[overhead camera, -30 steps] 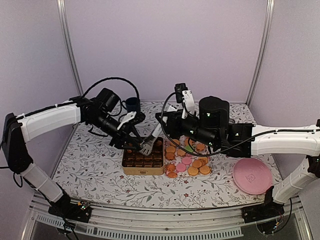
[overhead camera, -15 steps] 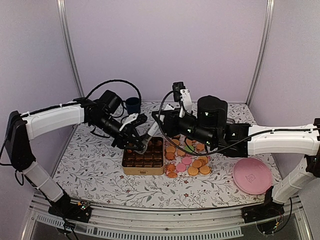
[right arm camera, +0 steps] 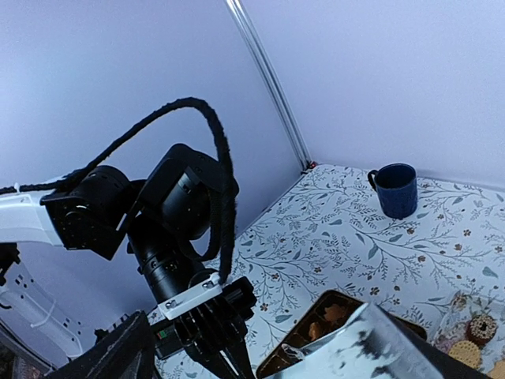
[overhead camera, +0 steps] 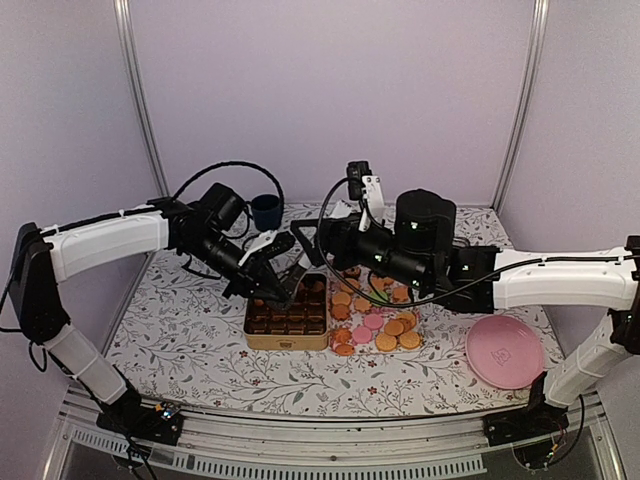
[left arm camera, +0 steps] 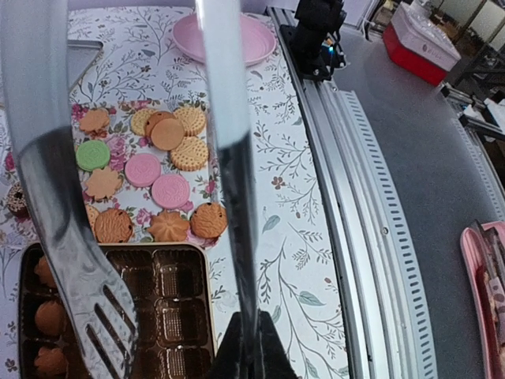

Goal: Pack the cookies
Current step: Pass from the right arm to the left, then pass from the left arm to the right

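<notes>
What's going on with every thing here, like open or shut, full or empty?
tin, open, mostly empty
cookies, most lying loose beside tin, few inside
tongs, arms spread
left gripper, jaws shut on tongs
right gripper, jaws open
mug, upright
pink plate, empty

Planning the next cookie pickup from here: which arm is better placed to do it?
Right. The left gripper is shut on one blade of the tongs, whose slotted end hangs over the tray, right beside the loose cookies. The right gripper stands open.
</notes>
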`<state>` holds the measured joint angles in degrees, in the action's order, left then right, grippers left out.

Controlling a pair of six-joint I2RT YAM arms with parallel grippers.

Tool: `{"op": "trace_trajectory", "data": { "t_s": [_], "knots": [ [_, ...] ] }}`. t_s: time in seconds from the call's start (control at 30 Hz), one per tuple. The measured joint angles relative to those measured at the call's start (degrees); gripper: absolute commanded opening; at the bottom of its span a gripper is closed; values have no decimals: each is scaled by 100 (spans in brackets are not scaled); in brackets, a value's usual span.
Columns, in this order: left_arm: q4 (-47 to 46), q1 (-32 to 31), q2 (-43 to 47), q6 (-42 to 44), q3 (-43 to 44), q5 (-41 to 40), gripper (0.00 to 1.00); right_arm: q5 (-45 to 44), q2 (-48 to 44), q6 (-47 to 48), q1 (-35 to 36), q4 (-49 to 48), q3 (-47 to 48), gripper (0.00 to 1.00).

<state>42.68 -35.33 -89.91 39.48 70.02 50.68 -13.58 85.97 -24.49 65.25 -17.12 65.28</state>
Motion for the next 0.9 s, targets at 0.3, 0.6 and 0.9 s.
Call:
{"op": "trace_trajectory", "data": {
  "t_s": [0.3,0.6,0.9],
  "knots": [
    [256,39,0,-164,96,455,0,841,-527,-131,-262,-520,-960,99],
    [479,2,0,-262,387,1001,0,2190,-356,-210,-697,-785,-1014,91],
    [540,-31,-2,-306,387,1043,0,3154,149,-48,-970,-822,-415,79]
  ]
}}
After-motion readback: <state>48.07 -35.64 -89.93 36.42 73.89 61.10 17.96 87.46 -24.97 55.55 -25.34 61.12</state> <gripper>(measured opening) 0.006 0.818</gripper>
